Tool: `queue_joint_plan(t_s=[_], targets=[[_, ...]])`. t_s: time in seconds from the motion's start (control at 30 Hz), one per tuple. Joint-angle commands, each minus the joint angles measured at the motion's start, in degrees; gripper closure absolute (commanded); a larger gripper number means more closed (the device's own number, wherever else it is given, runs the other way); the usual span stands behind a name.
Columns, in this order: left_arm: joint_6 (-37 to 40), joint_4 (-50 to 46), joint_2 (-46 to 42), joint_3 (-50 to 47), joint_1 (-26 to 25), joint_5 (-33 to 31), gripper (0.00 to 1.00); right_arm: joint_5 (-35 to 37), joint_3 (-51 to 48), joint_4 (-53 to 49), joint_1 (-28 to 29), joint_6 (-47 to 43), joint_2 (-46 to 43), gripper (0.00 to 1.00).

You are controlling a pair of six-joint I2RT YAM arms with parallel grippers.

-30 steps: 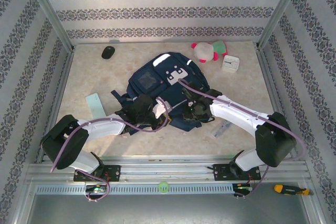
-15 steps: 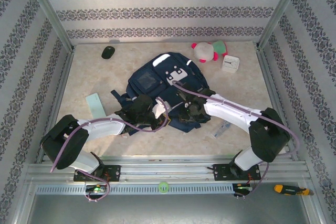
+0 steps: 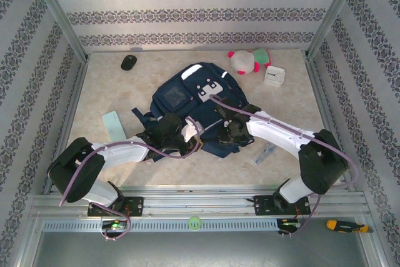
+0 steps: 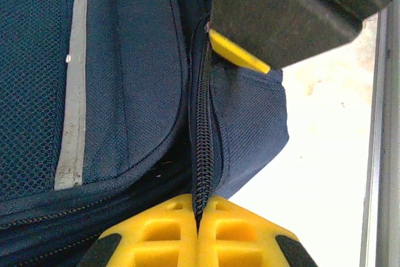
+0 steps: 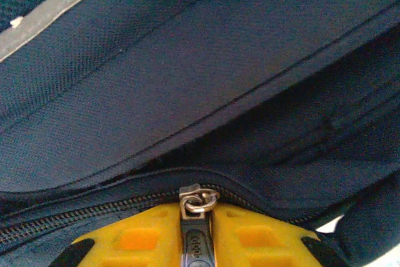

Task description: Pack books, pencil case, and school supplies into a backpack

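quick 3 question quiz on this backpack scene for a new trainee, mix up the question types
1. True or false: the flat teal square already lies inside the backpack.
2. What does the right gripper pinch? A) the zipper pull B) a shoulder strap C) a plush toy
3. Fill in: the left gripper is ____ on the backpack's zipper edge.

Key: 1 false, it lies outside, to the left of the backpack; 2 A; 3 shut
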Motion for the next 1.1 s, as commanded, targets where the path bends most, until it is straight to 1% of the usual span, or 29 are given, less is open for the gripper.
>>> queue_joint_plan(t_s=[0.0,0.1,0.13,0.27,0.3,0.33,0.4,0.43,0.53,0.67,0.83,0.9,0.97,1.0,1.07], targets=[[0.02,2.1,-3.16,-0.41,0.28,0.76,1.0,2.54,-3.44,-1.15,-3.42,-0.74,-1.78,0.82],[-0.13,2.32,-2.85,-0.17,0.28,0.8,1.0,1.85,-3.18,-1.01,-3.38,-0.97,-0.99,0.82],[-0.18,2.32,-2.76,-0.04,0.28,0.97,1.0,2.08,-2.66,-1.77,-3.34,-1.35,-0.04,0.8],[-0.03,2.24,-2.39,0.58,0.28,1.16,1.0,4.77,-0.79,-3.9,-2.24,-3.29,2.96,0.66],[0.06,2.16,-2.32,0.7,0.28,1.16,1.0,4.45,-0.59,-3.89,-2.23,-3.72,3.47,0.66],[0.1,2.02,-2.4,0.7,0.28,1.12,1.0,4.54,-0.52,-3.96,-2.23,-4.29,4.01,0.67],[0.46,1.22,-2.63,0.63,0.28,0.94,1.0,6.01,-0.5,-5.11,-2.76,-4.98,4.34,0.75],[0.83,0.61,-3.11,0.46,0.28,0.78,1.0,6.41,-0.86,-5.36,-3.44,-5.32,4.02,0.77],[2.37,-1.08,-4.88,-0.96,0.44,-0.27,1.0,5.74,-3.06,-4.88,-6.45,-6.52,1.44,0.8],[5.42,-6.09,-8.44,-2.06,1.48,-1.78,1.0,4.2,-6.1,-4.44,-11.62,-8.15,-2.64,0.82],[9.64,-12.09,-12.64,-2.74,3.94,-3.88,1.0,0.46,-9.23,-2.92,-18.22,-10.33,-6.24,0.81],[9.21,-11.95,-13.95,-3.22,5.44,-3.19,1.0,-1.18,-9.69,-2.7,-19.58,-11.36,-7.4,0.82],[8.94,-11.65,-14.86,-3.6,6.08,-3.23,1.0,-4.21,-9.7,-1.67,-19.61,-12.56,-9.27,0.81],[8.9,-11.73,-15.08,-3.49,6.09,-3.45,0.98,-6.41,-9.86,-0.95,-19.62,-12.98,-10.21,0.8],[8.43,-12.22,-15.14,-3.14,6.09,-3.46,0.88,-10.55,-10.46,0.7,-19.59,-13.27,-12.55,0.8]])
